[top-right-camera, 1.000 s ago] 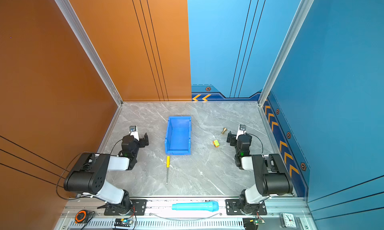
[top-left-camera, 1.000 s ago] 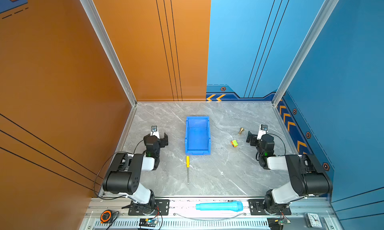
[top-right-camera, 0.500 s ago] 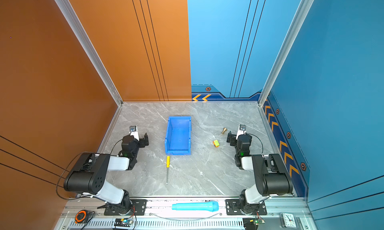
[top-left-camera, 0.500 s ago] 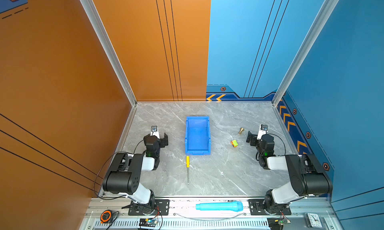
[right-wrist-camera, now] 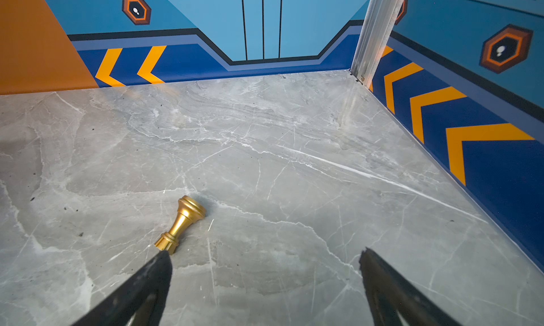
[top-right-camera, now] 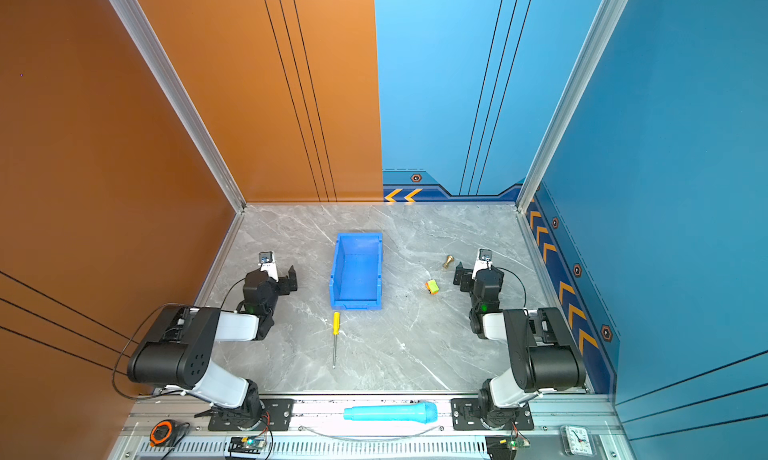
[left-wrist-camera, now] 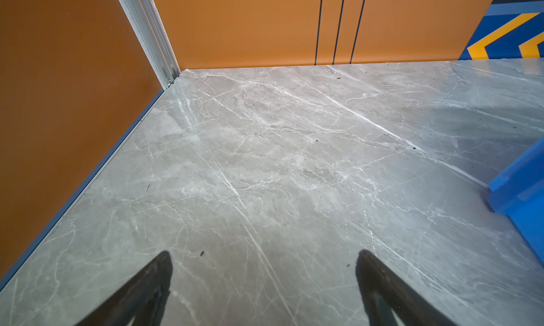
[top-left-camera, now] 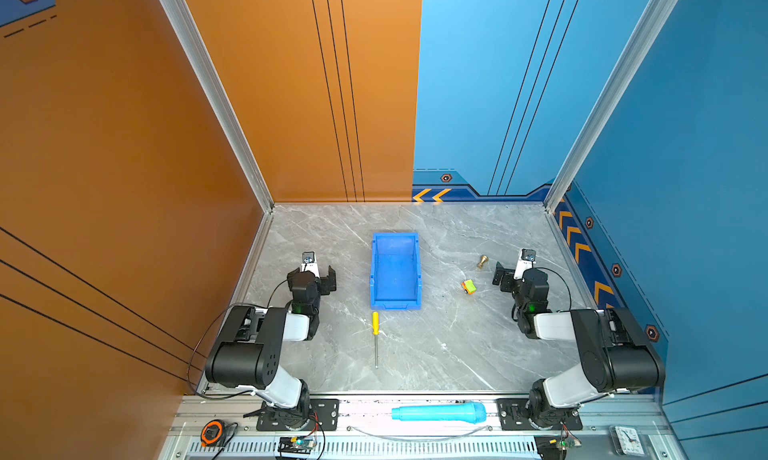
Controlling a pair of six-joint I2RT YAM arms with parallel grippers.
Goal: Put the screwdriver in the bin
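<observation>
Plainly, the left gripper [left-wrist-camera: 265, 258] and right gripper [right-wrist-camera: 265, 256] are spread wide and empty; a brass knob [right-wrist-camera: 181, 224] is seen just beside the latter. Between them, nearer the left, the screwdriver [top-left-camera: 375, 337] is laid just outside the bin [top-left-camera: 395, 271].

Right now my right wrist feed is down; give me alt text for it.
A gold knob lies on its side on the grey marble table, near one fingertip of the open, empty right gripper. Blue walls with orange chevrons meet at the corner beyond; screwdriver and bin are outside this view.
</observation>
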